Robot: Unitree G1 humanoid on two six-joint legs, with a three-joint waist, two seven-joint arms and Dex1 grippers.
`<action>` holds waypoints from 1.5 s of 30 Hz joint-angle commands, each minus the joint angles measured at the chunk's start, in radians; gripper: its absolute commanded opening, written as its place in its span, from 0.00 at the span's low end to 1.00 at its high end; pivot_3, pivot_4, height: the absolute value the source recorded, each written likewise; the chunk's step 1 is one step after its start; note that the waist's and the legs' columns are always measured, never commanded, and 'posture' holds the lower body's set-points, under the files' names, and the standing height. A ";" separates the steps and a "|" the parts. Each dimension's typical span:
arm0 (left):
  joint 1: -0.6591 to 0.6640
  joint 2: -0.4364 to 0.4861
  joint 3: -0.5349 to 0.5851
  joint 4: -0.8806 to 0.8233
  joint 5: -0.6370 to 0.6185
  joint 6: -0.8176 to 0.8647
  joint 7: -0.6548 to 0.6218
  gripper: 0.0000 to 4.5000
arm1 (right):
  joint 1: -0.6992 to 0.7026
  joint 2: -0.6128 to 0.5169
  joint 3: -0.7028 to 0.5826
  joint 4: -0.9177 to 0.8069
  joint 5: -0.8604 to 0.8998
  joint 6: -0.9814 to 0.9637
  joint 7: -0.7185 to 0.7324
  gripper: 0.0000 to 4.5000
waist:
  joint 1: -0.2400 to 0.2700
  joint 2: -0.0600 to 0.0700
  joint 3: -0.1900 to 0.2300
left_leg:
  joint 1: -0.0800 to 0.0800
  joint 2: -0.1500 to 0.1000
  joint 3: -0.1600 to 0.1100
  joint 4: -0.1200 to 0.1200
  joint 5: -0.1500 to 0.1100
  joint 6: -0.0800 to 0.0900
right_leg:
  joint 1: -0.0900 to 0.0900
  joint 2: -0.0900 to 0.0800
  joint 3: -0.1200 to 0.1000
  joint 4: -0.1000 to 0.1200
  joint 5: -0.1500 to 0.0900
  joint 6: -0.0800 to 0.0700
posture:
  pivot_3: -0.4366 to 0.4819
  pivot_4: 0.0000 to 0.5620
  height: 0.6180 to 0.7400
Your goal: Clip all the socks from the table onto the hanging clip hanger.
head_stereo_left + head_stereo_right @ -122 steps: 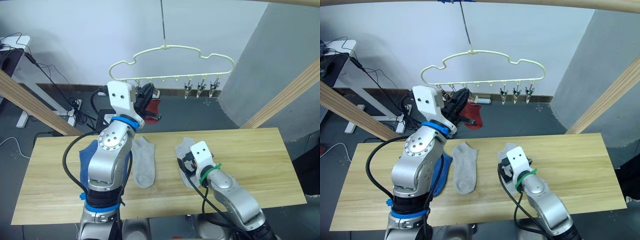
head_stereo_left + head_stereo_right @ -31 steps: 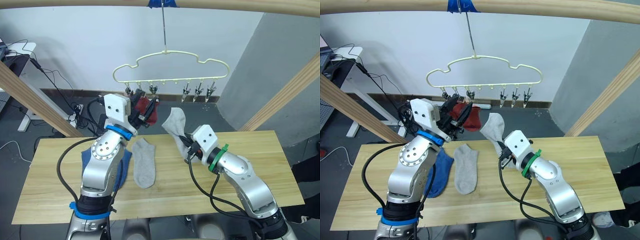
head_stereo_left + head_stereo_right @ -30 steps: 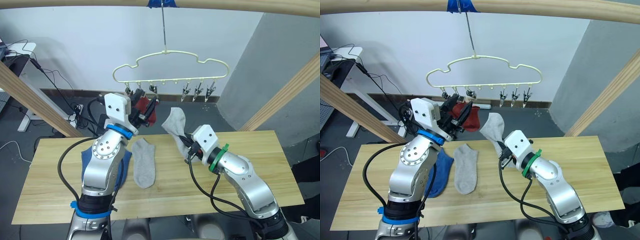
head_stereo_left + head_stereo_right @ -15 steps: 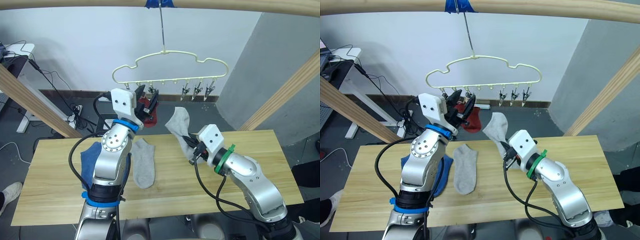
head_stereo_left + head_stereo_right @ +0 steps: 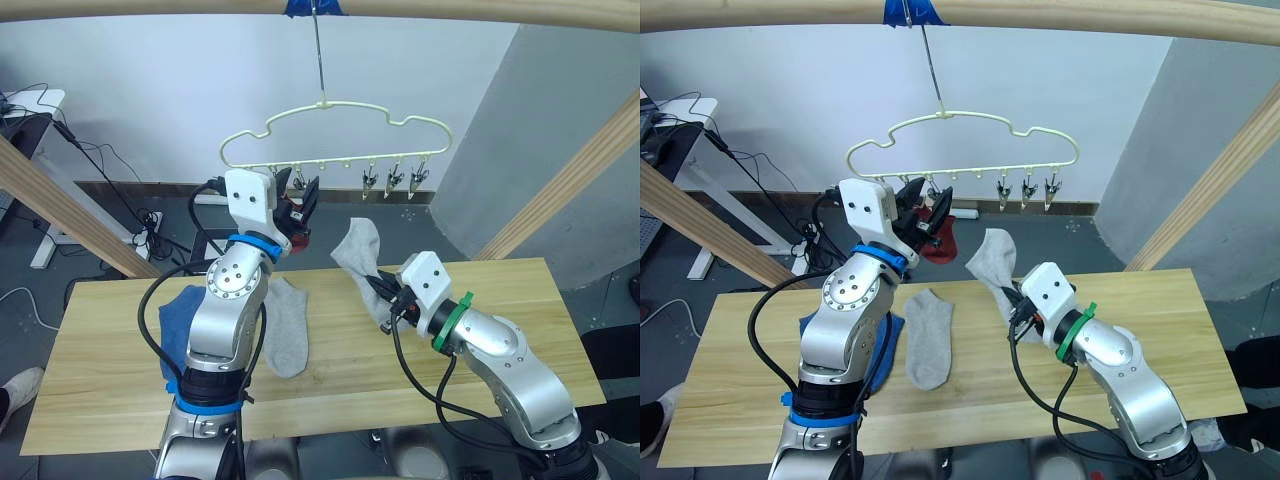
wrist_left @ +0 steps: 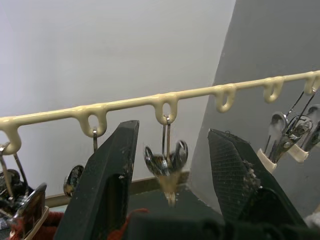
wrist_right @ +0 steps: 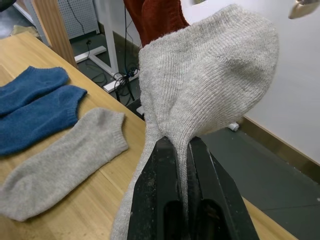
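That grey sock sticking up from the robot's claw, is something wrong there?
Nothing looks wrong. The right gripper pinches the grey sock near its middle, lifted off the table, so the ends flop. The other grey sock and blue socks lie flat.

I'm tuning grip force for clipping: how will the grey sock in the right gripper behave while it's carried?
Probably floppy: the grey sock bunches and folds over the right gripper, whose fingers pinch it. Likely light, since that thin pinch holds it up. Its ribbed knit suggests it won't slip easily.
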 commanded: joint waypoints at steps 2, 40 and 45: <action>-0.010 -0.015 -0.010 -0.048 0.016 0.018 0.030 0.54 | 0.000 -0.013 -0.021 -0.061 0.027 0.000 0.007 0.00 | 0.000 0.000 0.000 | 0.000 0.000 0.000 0.000 0.000 0.000 | 0.000 0.000 0.000 0.000 0.000 0.000 | 0.21 0.50 1.00; 0.054 -0.105 -0.051 -0.116 0.080 0.047 0.156 0.54 | 0.006 -0.075 -0.053 -0.128 0.185 0.025 0.040 0.00 | -0.002 0.000 0.000 | 0.000 0.000 0.000 0.000 0.000 0.000 | 0.000 0.000 0.001 -0.001 0.000 0.000 | 0.19 0.50 1.00; 0.040 -0.107 -0.042 -0.084 0.078 0.041 0.153 0.54 | 0.003 -0.075 -0.055 -0.126 0.187 0.023 0.039 0.00 | -0.003 0.000 0.000 | 0.000 0.000 0.000 0.000 0.000 0.000 | 0.000 0.000 0.001 -0.001 0.000 0.000 | 0.19 0.50 1.00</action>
